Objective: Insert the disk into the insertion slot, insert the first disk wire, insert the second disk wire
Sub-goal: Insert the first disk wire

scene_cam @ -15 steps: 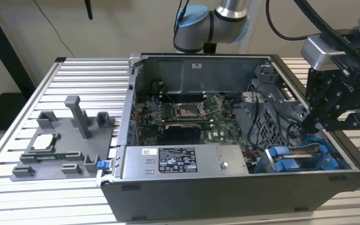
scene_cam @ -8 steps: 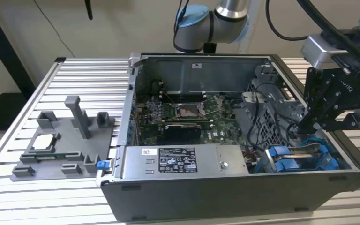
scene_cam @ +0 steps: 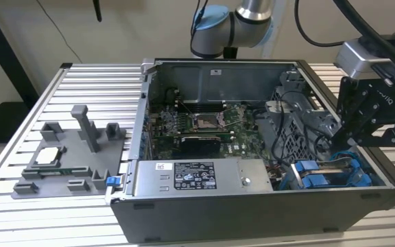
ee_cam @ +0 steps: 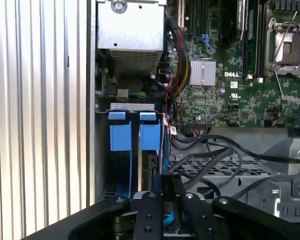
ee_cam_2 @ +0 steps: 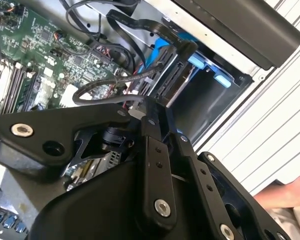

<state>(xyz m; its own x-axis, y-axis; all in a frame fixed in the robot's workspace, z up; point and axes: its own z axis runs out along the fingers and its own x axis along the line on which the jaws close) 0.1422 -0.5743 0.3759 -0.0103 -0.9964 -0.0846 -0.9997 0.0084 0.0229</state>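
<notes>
The disk (ee_cam: 150,135), as I take it, is the blue-framed carrier that lies in line with the pincer (ee_cam: 162,200). It stands upright in the drive bay beside a second blue-fronted carrier (ee_cam: 119,135). In the exterior view that bay sits in the lower right of the open computer case (scene_cam: 252,216), just below the pincer (scene_cam: 337,141), which reaches down into the case from the right of the frame. The disk looks seated in its slot rather than carried. The pincer is closed, but whether it is fully together or clamped on something I cannot tell, since its own black body hides the tip. In the second wrist view a thin black wire (ee_cam_2: 105,85) loops right beside the pincer (ee_cam_2: 150,107), and a flat black cable with a connector (ee_cam_2: 185,47) hangs at the bay mouth. I cannot tell if either is plugged in. A drive like this is probably dense for its size, rigid and sensitive to knocks, so the blue plastic frame is the safer place to grip or push, not the metal face. The wires are limp and springy, and are best taken by the hard connector housing.
</notes>
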